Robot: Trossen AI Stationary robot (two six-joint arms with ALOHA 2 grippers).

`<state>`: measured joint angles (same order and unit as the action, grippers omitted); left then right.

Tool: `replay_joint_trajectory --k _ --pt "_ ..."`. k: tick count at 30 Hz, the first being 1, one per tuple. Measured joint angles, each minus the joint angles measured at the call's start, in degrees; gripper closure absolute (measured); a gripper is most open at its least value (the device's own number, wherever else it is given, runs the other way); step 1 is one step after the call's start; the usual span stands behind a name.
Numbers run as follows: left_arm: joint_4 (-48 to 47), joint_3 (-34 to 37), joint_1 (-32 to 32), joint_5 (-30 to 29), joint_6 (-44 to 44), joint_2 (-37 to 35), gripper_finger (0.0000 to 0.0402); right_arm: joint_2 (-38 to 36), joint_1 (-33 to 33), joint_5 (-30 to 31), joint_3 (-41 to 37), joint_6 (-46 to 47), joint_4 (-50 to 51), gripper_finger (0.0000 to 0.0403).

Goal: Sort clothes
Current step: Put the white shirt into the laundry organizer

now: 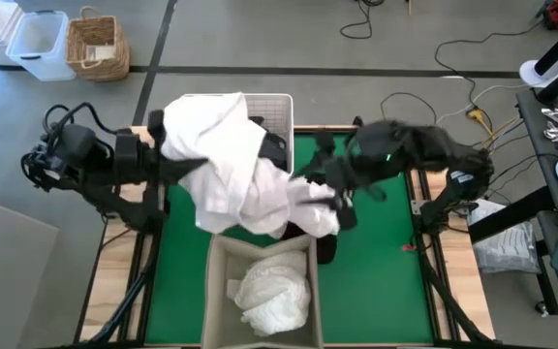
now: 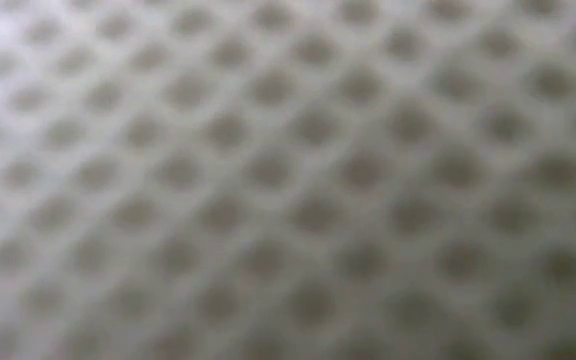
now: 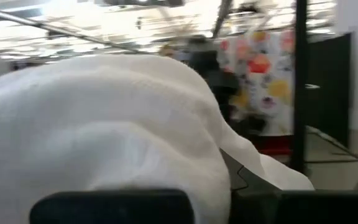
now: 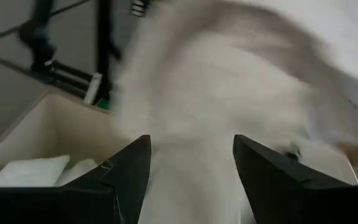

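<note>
Two grippers meet one white garment [image 1: 231, 165] above the mat [image 1: 376, 281]. The right gripper [image 4: 191, 171] is spread around its lower edge (fabric between the fingers); the left gripper [image 1: 168, 145] is buried in cloth, state unclear.

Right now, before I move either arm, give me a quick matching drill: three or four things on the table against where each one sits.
Things:
1. large white garment
2. crumpled white cloth
3. white basket
4. right gripper

Places:
A. inside the beige bin at the near edge
B. at the far edge of the green mat
C. stretched between the two arms above the mat
D. at the garment's lower corner, over the bin's far end

Pairs: 1-C, 2-A, 3-B, 4-D
</note>
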<state>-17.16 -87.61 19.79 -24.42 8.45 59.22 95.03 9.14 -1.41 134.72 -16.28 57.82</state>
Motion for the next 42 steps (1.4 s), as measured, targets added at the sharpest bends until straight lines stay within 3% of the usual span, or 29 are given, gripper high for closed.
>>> replay_joint_trajectory --k 3,8,13,18,26,35,39,42 --pt "0.5 0.0 0.0 -3.0 -0.2 -0.5 0.0401 1.5 2.4 1.9 0.0 -4.0 -1.8 0.0182" --pt "1.8 0.0 0.0 -3.3 -0.5 -0.1 0.0402 4.6 4.8 17.2 0.1 -7.7 -2.7 0.0181" --pt "2.0 0.0 0.0 -3.2 -0.8 0.7 0.0401 6.9 4.8 19.4 0.0 -7.2 -7.4 0.0183" --pt "2.0 0.0 0.0 -3.1 -1.0 1.3 0.0401 8.3 4.9 27.4 0.0 -10.3 -11.2 0.0179" --pt "3.9 0.0 0.0 0.1 -2.3 2.7 0.0401 9.4 4.2 20.8 0.1 -13.5 -15.4 0.0162" --pt "9.8 0.0 0.0 3.8 -4.3 6.1 0.0401 11.6 2.9 21.2 0.0 -13.8 -20.0 0.0143" --pt "11.2 0.0 0.0 5.9 -6.0 6.8 0.0401 12.1 2.2 20.7 0.0 -13.1 -20.4 0.0159" --pt "11.0 0.0 0.0 5.9 -6.1 6.8 0.0401 12.1 2.1 19.5 0.0 -13.6 -20.5 0.02"
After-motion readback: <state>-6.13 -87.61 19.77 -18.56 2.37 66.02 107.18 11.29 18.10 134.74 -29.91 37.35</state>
